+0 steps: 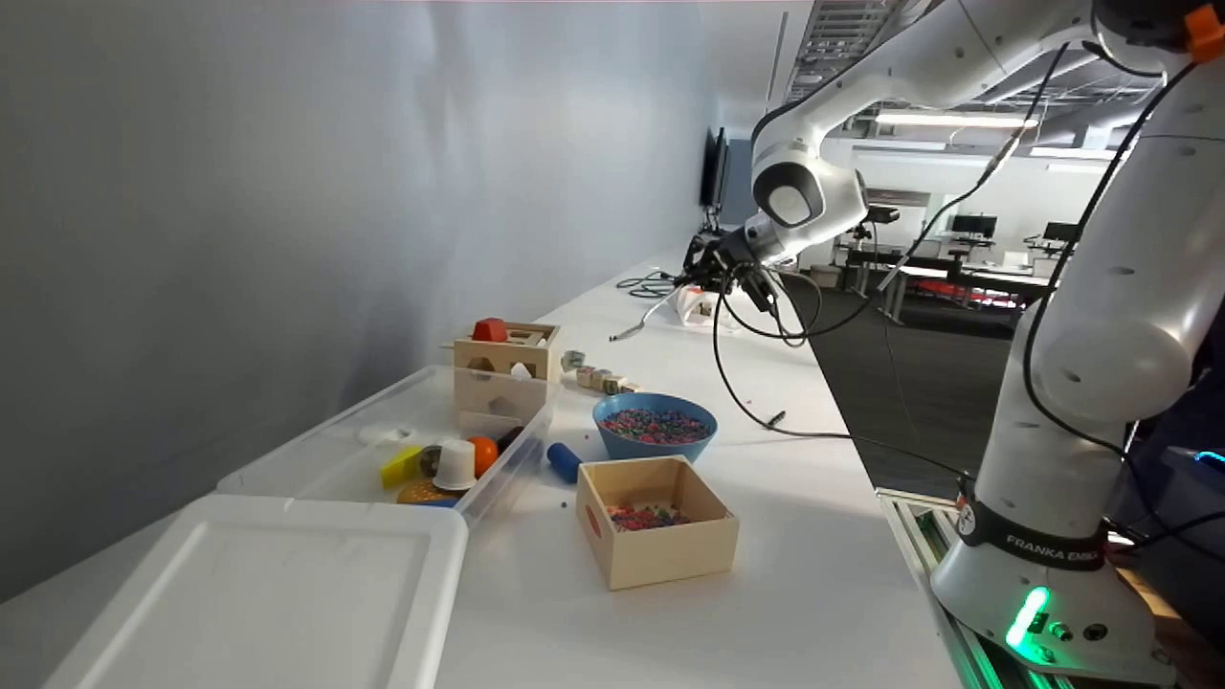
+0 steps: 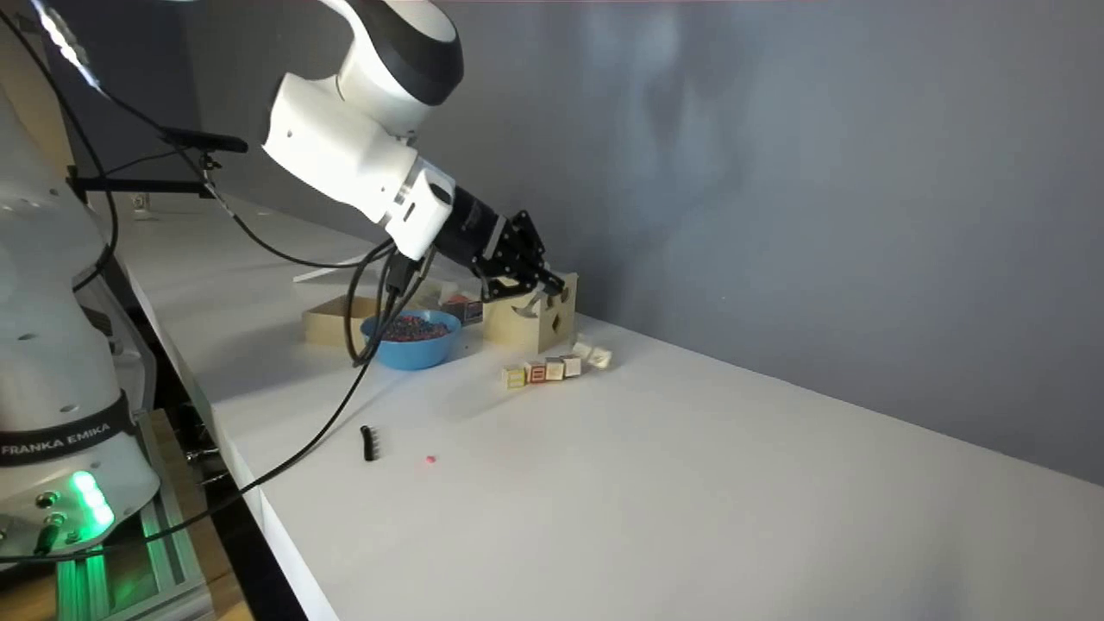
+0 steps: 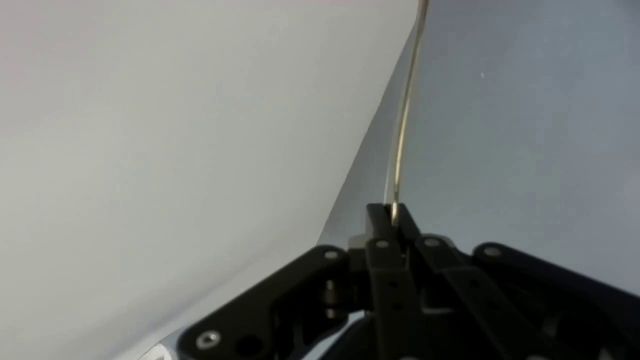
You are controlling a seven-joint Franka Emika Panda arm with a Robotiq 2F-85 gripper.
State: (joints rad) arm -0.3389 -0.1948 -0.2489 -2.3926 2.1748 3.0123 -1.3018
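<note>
Gripper (image 3: 393,211) is clamped on thin metal utensil (image 3: 406,100), held abv. white tabletop (image 2: 690,483) w/ free end pointing outward. Carry step is judged prob.; firm grip & slow, steady motion are reqd. next. Blue bowl (image 2: 414,355) is seen lower, off to gripper's side.

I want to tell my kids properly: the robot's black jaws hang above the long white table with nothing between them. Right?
Not quite: the wrist view shows a thin, shiny, metallic-looking strip held between the black jaws. They do hang above the long white table.
</note>
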